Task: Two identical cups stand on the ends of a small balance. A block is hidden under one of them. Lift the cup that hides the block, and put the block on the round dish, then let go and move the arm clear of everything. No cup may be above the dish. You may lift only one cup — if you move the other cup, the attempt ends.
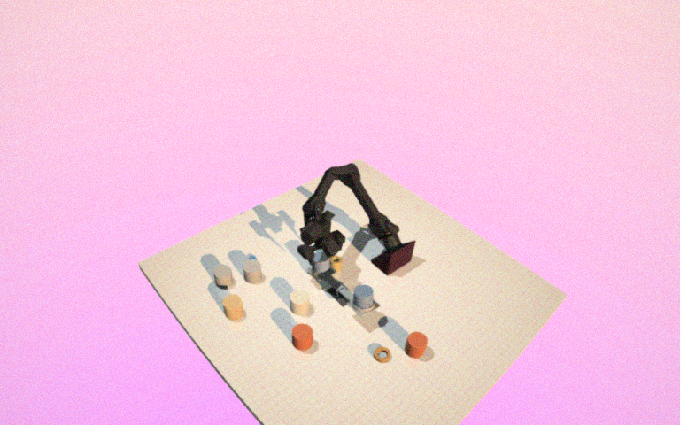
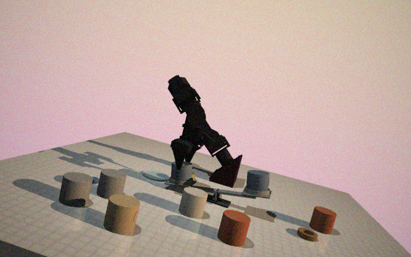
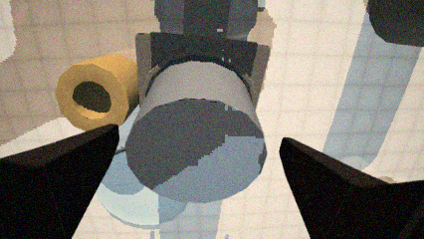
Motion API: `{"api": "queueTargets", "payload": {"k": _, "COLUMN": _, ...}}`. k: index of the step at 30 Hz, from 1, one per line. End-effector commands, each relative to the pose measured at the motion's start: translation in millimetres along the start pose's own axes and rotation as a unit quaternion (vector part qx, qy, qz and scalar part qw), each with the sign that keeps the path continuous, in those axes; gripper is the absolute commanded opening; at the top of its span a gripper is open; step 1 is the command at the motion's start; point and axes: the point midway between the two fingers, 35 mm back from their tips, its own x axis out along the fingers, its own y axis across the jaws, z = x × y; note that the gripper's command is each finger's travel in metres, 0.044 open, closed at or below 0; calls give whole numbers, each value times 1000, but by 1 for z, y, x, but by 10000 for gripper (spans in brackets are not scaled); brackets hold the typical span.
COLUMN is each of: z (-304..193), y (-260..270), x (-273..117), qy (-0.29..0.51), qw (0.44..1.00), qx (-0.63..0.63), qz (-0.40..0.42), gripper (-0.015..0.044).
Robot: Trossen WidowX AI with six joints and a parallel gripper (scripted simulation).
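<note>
One blue-grey cup (image 1: 321, 264) (image 2: 183, 174) (image 3: 199, 169) stands on the end of the balance (image 2: 230, 193) (image 3: 204, 46) nearer the round dish. The identical cup (image 1: 363, 296) (image 2: 257, 180) stands on the other end. My gripper (image 1: 320, 257) (image 2: 183, 165) (image 3: 201, 138) is open and empty, pointing down over the first cup. In the wrist view its fingertips stand on both sides of that cup, with a gap on each side. The pale blue round dish (image 2: 152, 175) (image 3: 129, 213) lies just beyond this cup, partly hidden. No block is visible.
A yellow tube (image 1: 336, 265) (image 3: 124, 75) stands close beside the first cup. Grey (image 2: 75, 190) (image 2: 111, 184), tan (image 2: 121, 216), cream (image 2: 192, 203) and red (image 2: 234, 229) (image 2: 323, 219) cylinders stand around, with an orange ring (image 2: 301, 234) and a small blue object (image 2: 95, 180).
</note>
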Motion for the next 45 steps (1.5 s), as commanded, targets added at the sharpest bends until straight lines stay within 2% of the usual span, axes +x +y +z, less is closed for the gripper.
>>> {"api": "queueTargets", "payload": {"k": 1, "z": 0, "y": 1, "x": 7, "qy": 2, "qw": 1000, "qx": -3, "qz": 2, "gripper": 440}}
{"api": "queueTargets", "payload": {"k": 9, "z": -1, "y": 2, "x": 17, "qy": 3, "qw": 1000, "qx": -3, "qz": 2, "gripper": 440}}
{"api": "queueTargets", "payload": {"k": 12, "z": -1, "y": 2, "x": 17, "qy": 3, "qw": 1000, "qx": -3, "qz": 2, "gripper": 361}}
{"api": "queueTargets", "payload": {"k": 20, "z": -1, "y": 2, "x": 17, "qy": 3, "qw": 1000, "qx": -3, "qz": 2, "gripper": 308}}
{"api": "queueTargets", "payload": {"k": 32, "z": 0, "y": 0, "x": 6, "qy": 0, "qw": 1000, "qx": -4, "qz": -6, "gripper": 0}}
{"api": "queueTargets", "payload": {"k": 45, "z": 0, "y": -2, "x": -11, "qy": -4, "qw": 1000, "qx": -5, "qz": -17, "gripper": 0}}
